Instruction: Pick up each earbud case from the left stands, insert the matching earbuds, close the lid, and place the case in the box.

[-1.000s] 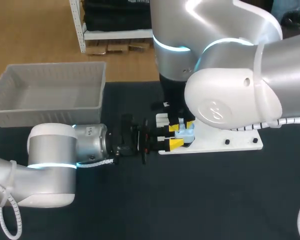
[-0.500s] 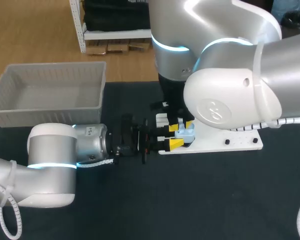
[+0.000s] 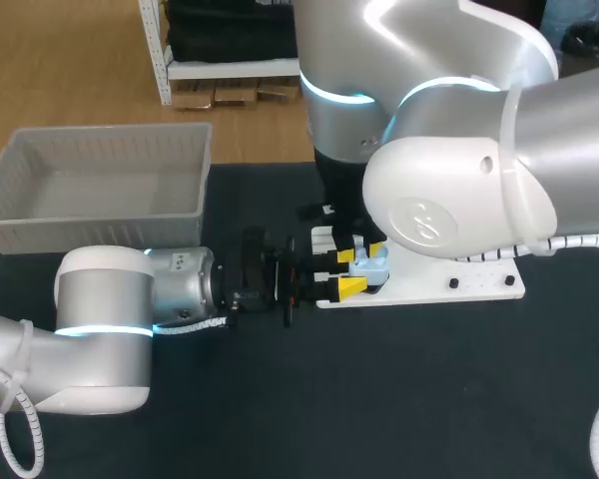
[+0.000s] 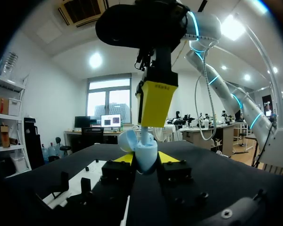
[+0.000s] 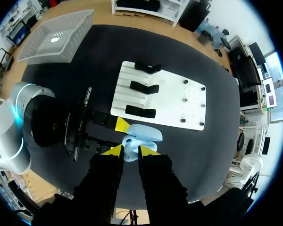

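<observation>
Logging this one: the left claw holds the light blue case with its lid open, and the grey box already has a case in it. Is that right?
Not quite. The grey box has nothing in it, as the head view shows. The rest stands: the left claw holds the light blue case with its lid open.

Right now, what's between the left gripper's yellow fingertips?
A light-blue earbud case, lid open, gripped from both sides by the left gripper; the left wrist view shows it.
</observation>
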Robot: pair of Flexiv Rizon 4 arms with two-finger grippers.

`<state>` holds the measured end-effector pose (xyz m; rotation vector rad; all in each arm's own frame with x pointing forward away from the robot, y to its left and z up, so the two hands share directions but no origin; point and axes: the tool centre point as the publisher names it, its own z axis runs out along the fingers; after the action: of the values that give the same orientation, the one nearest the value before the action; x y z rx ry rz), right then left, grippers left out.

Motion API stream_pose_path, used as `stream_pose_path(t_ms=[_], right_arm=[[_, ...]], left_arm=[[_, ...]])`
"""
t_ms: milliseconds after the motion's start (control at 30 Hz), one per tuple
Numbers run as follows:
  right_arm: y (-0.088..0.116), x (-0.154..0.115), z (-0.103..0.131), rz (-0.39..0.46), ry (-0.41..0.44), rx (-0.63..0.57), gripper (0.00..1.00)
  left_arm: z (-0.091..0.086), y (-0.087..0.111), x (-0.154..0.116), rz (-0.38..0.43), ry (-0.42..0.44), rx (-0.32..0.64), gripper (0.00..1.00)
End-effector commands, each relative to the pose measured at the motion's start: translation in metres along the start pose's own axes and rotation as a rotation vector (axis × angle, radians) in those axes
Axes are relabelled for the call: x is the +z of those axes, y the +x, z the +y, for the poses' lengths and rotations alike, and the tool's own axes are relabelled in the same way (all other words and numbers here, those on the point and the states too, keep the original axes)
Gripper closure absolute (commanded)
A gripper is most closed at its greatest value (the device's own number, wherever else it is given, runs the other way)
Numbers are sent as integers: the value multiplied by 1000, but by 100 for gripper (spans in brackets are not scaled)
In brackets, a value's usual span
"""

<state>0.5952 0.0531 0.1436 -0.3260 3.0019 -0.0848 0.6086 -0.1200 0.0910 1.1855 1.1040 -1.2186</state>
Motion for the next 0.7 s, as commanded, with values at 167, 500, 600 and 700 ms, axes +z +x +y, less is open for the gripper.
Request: stream_pose_path(t_ms=[167,500,600,700], right_arm=[[-2,2,1,6,-2,2,100],[-2,5,0,14,1,3,100],[-2,6,0,16,0,4,100],[-1,7,0,18,-1,4,100]], left_arm=[[-1,0,0,-2,-3,1,100],[-1,0,0,-2,-3,1,100],[-1,0,0,-2,-3,1,100],[-1,0,0,-2,-3,1,100]])
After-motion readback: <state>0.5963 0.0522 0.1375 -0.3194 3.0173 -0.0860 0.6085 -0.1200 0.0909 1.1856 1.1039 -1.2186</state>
